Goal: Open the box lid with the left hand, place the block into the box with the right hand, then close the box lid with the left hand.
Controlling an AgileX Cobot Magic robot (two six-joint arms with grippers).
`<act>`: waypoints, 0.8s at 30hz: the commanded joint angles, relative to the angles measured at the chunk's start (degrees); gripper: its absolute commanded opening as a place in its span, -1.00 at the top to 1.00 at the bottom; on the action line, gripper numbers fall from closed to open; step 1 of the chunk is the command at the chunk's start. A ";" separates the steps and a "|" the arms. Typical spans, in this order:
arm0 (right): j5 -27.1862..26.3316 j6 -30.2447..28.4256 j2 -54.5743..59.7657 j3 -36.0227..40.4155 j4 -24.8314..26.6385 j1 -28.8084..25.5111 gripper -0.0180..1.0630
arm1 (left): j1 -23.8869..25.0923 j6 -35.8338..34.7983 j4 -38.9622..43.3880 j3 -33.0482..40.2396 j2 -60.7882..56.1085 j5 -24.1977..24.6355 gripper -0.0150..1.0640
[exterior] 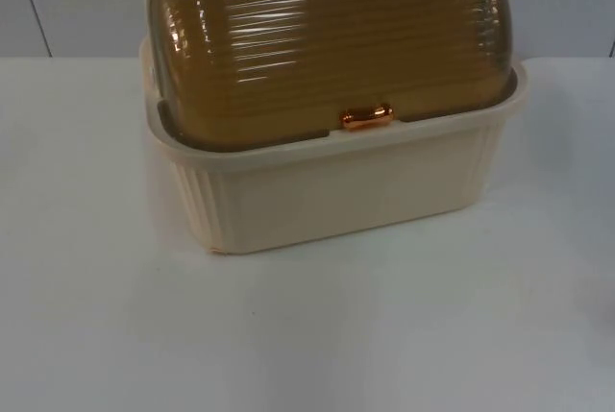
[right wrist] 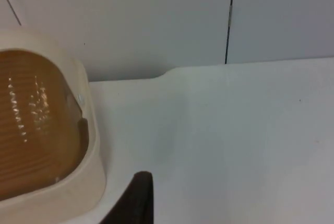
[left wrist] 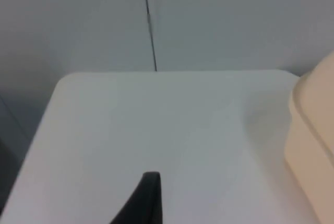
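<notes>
A cream ribbed box (exterior: 336, 196) stands at the back middle of the white table. Its amber see-through ribbed lid (exterior: 327, 37) is down, domed over the box, and a small copper handle (exterior: 366, 117) sits at the lid's front edge. My left gripper (left wrist: 148, 198) hangs over bare table to the left of the box, whose cream wall (left wrist: 313, 145) is beside it and apart from it. My right gripper (right wrist: 136, 198) is over the table on the box's right side, close to the cream rim (right wrist: 88, 156) and the amber lid (right wrist: 31, 125), touching neither.
The white table (exterior: 307, 335) stretches wide in front of the box. The grey partition wall (left wrist: 209, 20) with a dark vertical seam (left wrist: 150, 31) closes the table's far edge. A rounded table corner (left wrist: 65, 80) lies ahead of the left gripper.
</notes>
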 commanded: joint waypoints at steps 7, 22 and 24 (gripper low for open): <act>-1.23 -0.02 0.27 -1.08 -0.74 -0.21 -0.97 | -5.11 8.35 -13.92 -3.51 5.35 -1.66 -0.97; -2.01 -0.22 0.27 -1.08 -0.96 -0.21 -0.97 | -24.70 15.52 -7.95 -22.19 25.65 5.21 -0.97; -1.78 -0.22 0.27 -1.08 -0.96 -0.21 -0.97 | -31.79 15.52 -1.33 -24.36 28.58 7.92 -0.97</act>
